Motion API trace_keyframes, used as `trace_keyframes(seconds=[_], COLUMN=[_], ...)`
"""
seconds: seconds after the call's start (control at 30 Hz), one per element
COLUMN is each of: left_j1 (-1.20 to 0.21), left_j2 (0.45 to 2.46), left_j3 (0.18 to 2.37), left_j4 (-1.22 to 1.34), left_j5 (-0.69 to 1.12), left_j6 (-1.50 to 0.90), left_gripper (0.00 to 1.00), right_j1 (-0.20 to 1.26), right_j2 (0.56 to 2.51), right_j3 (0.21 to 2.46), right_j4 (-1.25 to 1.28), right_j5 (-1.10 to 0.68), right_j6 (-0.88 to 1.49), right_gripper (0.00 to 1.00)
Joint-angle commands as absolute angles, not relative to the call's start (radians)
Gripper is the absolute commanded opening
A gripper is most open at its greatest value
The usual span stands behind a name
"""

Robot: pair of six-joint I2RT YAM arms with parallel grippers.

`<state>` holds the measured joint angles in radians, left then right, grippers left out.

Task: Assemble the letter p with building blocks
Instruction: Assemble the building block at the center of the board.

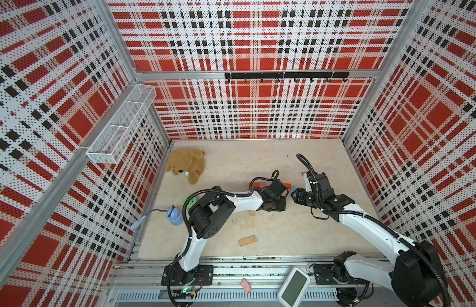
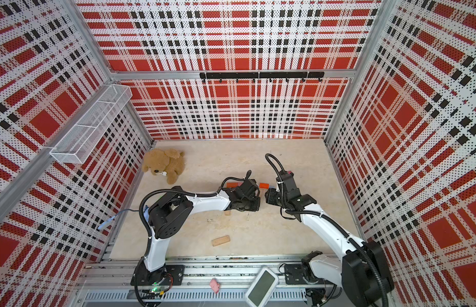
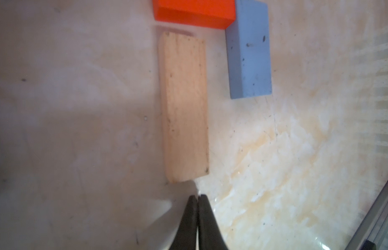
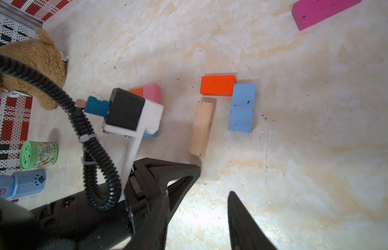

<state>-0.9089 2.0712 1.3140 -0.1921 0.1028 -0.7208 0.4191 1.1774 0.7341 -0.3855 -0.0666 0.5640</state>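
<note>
seemingly the step in hand is a nudge. the left gripper (image 3: pixel 198 196), jaws pressed together and holding nothing, points at the near end of the tan wood block (image 3: pixel 184 108), just short of it. that block lies on the table (image 3: pixel 297 151) with its far end just beside the orange block (image 3: pixel 194 12), which touches the light blue block (image 3: pixel 249 49).

to do it well, the push should probably run along the block's long axis and meet the end face at its middle. the tips sit a little toward the blue side, so the block could swing. the push should stop at the orange block, or those 2 touching pieces may shift. the right gripper (image 1: pixel 294 197) hangs near, jaws moderately apart with nothing between them.

both wrist views show the slim gap at the orange block. the right wrist view adds a light pink block (image 4: pixel 152 93), partly hidden behind the left arm's camera, and a magenta block (image 4: pixel 323 12) well apart. both top views mostly hide the cluster under the arms, yet they show a spare tan block (image 1: pixel 247 241) nearer the front edge.
</note>
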Motion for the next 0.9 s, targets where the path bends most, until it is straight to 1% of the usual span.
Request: trace_keyframes(seconds=[0.0, 0.87], left_j1=[-0.893, -0.899], left_j2=[2.047, 2.106], left_j3=[1.285, 1.366], left_j4=[-0.215, -0.216], left_j5=[0.078, 0.089], left_j6=[-0.715, -0.704], left_gripper=[0.09, 0.09], right_j1=[0.416, 0.416], right_j2=[1.17, 1.172], right_j3=[0.725, 0.725], right_j4=[-0.364, -0.364], right_j5=[-0.069, -0.074], right_j6=[0.548, 0.547], right_gripper=[0.46, 0.46])
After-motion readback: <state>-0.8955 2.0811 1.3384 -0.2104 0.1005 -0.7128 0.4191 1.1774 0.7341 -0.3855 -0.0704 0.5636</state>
